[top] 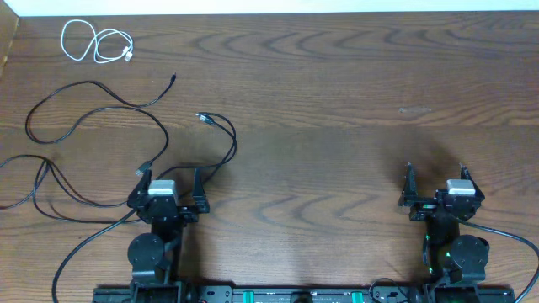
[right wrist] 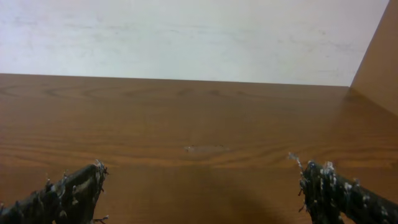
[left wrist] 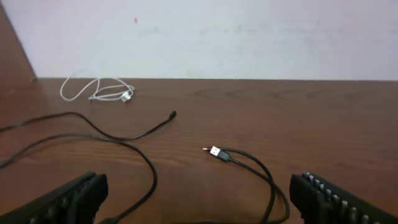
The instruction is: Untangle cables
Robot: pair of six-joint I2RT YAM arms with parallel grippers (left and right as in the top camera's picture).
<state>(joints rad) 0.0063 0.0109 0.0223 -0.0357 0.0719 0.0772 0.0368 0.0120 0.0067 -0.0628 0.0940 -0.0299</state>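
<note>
A short white cable lies coiled at the far left corner; it also shows in the left wrist view. Long black cables loop over the left half of the table. One black cable ends in a plug ahead of my left gripper and curves back between its fingers. Another black cable ends in a small plug. My left gripper is open, its fingers straddling the black loops without touching them. My right gripper is open and empty over bare wood.
A thicker black wire runs from the left gripper back to the front edge, and another from the right gripper. A pale wall borders the table's far edge. A faint scuff marks the wood ahead of the right gripper.
</note>
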